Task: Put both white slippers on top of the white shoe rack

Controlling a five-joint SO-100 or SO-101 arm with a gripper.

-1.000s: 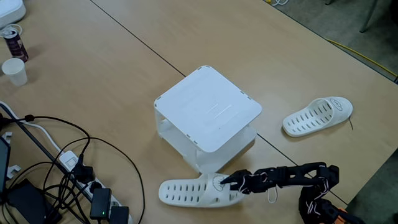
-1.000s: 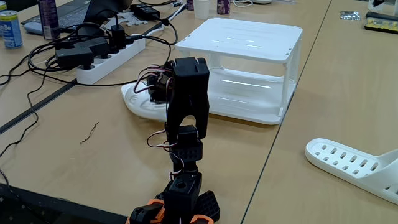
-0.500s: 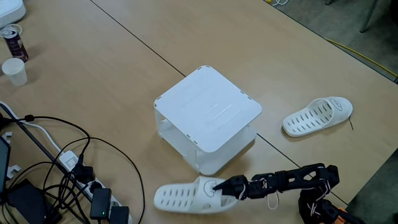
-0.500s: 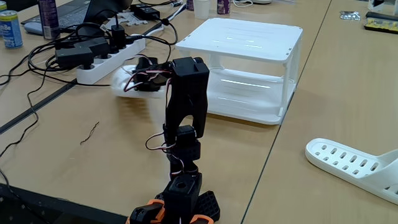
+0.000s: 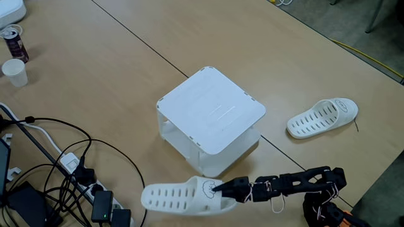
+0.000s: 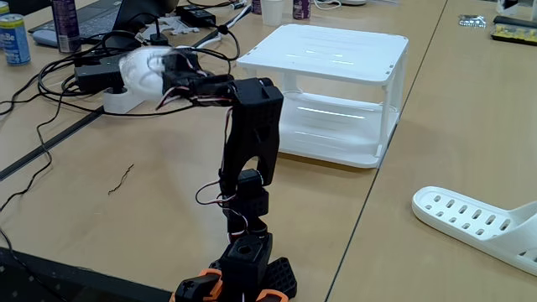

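The white shoe rack [image 5: 211, 113] stands mid-table, its square top [image 6: 331, 54] bare; the side-on fixed view shows it behind the arm. One white slipper [image 5: 177, 195] hangs lifted off the table in front of the rack, and my gripper [image 5: 219, 188] is shut on its strap end. In the side-on view that slipper [image 6: 144, 69] is a blurred white shape held up at about the height of the rack's top, with the gripper [image 6: 174, 75] in front of it. The other white slipper [image 5: 322, 118] lies flat on the table to the right of the rack [image 6: 478, 222].
A power strip [image 6: 138, 88] with a tangle of black cables [image 5: 57, 170] lies left of the held slipper. A paper cup [image 5: 14, 71] and a can [image 5: 14, 43] stand at the far left. The table's edge runs along the right side.
The gripper has lifted the slipper off the table and carried it leftward in the overhead fixed view, the arm stretching out. The other slipper and the rack have not moved.
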